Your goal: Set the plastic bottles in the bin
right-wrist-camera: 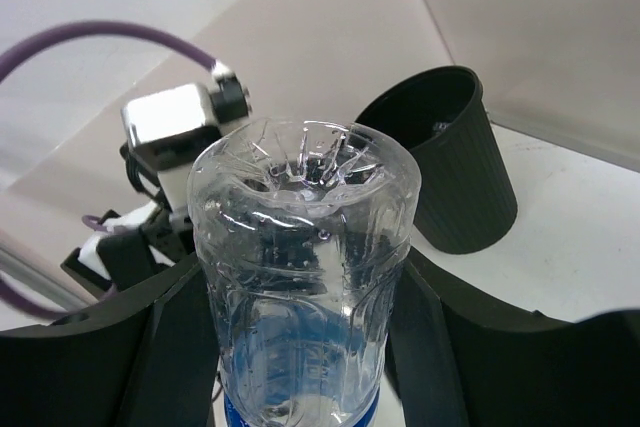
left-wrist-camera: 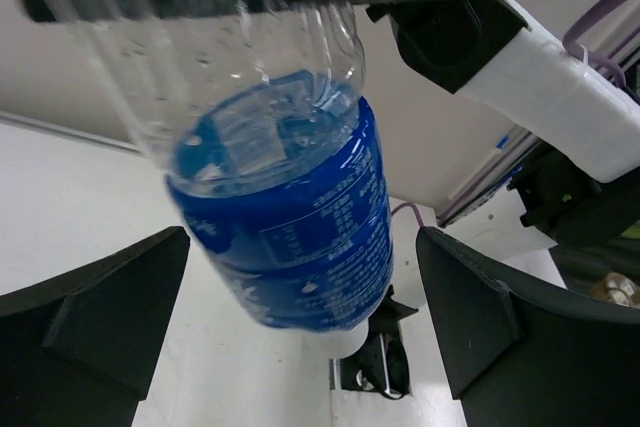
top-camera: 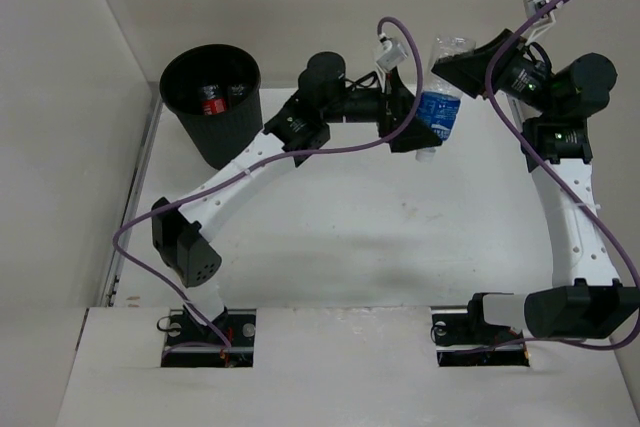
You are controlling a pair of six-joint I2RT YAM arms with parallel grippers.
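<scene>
The clear bottle with the blue label [top-camera: 438, 112] hangs cap-down in the air at the back middle of the table. My right gripper [top-camera: 462, 59] is shut on its clear base end, which fills the right wrist view [right-wrist-camera: 300, 247]. My left gripper [top-camera: 418, 112] is open, its fingers [left-wrist-camera: 100, 317] on either side of the blue label [left-wrist-camera: 290, 217] with gaps on both sides. The black ribbed bin [top-camera: 210, 137] stands at the back left, and its side shows in the right wrist view [right-wrist-camera: 450, 177]. A bottle with a red label [top-camera: 210, 99] lies inside it. The other bottles are hidden.
White walls close in the table at the left and the back. Purple cables loop over both arms [top-camera: 300, 152]. The left arm stretches from its base across to the bottle, passing right of the bin.
</scene>
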